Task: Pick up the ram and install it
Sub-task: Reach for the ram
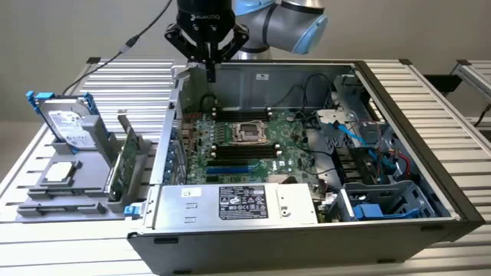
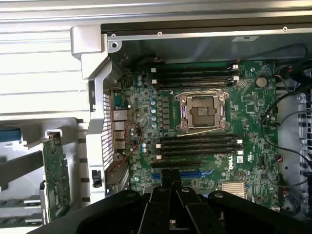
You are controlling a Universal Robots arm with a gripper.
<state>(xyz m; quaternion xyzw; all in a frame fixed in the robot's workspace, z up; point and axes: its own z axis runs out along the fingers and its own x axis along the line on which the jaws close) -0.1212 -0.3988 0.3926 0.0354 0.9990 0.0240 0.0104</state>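
Ram [image 1: 130, 155] stood edgewise in the grey rack [image 1: 57, 204] on the bench, near on the exterior view's left, untouched. Farther back, gripper [image 1: 211, 76] hung over the PC case's [image 1: 307, 247] far-left corner, jaws shut, empty. Risk: shut jaws would topple the stick, not straddle it.

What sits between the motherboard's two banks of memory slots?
The CPU socket in its metal frame lies between the rear slot bank and the front slot bank; exterior and wrist views both show it.

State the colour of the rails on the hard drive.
The rails are blue; exterior view shows them best.
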